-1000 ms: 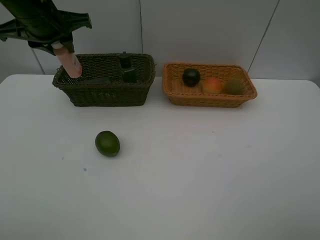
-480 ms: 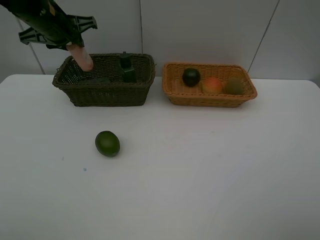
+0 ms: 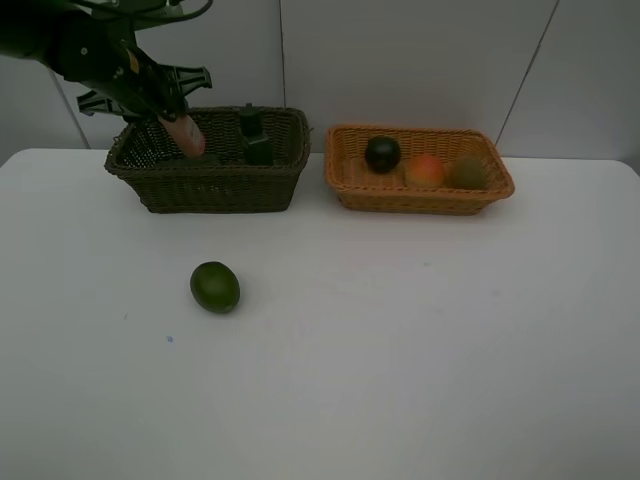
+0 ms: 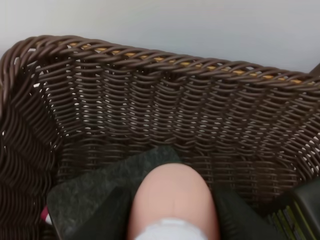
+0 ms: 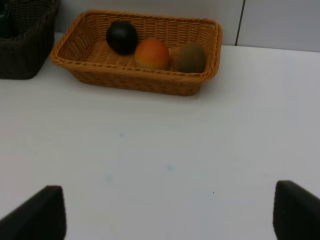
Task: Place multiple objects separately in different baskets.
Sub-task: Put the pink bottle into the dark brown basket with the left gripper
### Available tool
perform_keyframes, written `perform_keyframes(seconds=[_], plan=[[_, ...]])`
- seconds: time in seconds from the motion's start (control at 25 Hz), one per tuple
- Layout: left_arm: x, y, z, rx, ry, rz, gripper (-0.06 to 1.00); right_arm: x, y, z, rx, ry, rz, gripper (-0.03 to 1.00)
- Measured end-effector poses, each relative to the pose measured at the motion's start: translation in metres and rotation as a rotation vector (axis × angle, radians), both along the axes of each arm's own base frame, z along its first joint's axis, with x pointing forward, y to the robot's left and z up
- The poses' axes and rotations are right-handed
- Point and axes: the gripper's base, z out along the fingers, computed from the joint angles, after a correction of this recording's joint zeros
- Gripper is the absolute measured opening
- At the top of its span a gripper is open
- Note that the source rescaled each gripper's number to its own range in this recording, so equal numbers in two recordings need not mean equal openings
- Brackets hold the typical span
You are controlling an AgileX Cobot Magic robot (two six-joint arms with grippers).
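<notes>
In orange basket [image 3: 352, 178], three fruits, on table [image 3: 400, 340], one green fruit [image 3: 215, 287]

Soft, even overhead light, faint shadow under the round green fruit [image 3: 215, 287] on the white table [image 3: 400, 350], wrist views slightly blurred.

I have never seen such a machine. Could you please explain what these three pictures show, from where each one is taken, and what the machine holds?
This is a robot with two arms, each ending in a gripper. One picture comes from a camera high above the white table; the other two come from cameras on the wrists. The left gripper is shut on a pink bottle and holds it tilted over the dark basket, which contains a dark green pump bottle. The left wrist view looks down the pink bottle into that basket. The right gripper is open and holds nothing. The orange basket holds a dark mangosteen, a peach and a kiwi. A green fruit lies on the table.
</notes>
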Motion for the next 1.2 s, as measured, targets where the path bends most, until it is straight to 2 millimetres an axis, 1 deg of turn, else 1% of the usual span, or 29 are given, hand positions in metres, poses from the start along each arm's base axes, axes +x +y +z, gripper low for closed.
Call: perform_keyframes(seconds=[1.12, 1.16, 1.2], plan=[[-0.0003, 0.0022, -0.0018, 0.051, 0.011, -0.025, 0.02, 0.0000, 0.0000, 0.0000, 0.000, 0.000, 0.000, 1.00], [-0.0005, 0.0024, -0.0020, 0.057, 0.012, -0.029, 0.05, 0.0000, 0.0000, 0.0000, 0.000, 0.000, 0.000, 1.00], [-0.0004, 0.0033, -0.0020, 0.066, 0.013, -0.034, 0.13, 0.0000, 0.0000, 0.0000, 0.000, 0.000, 0.000, 1.00]])
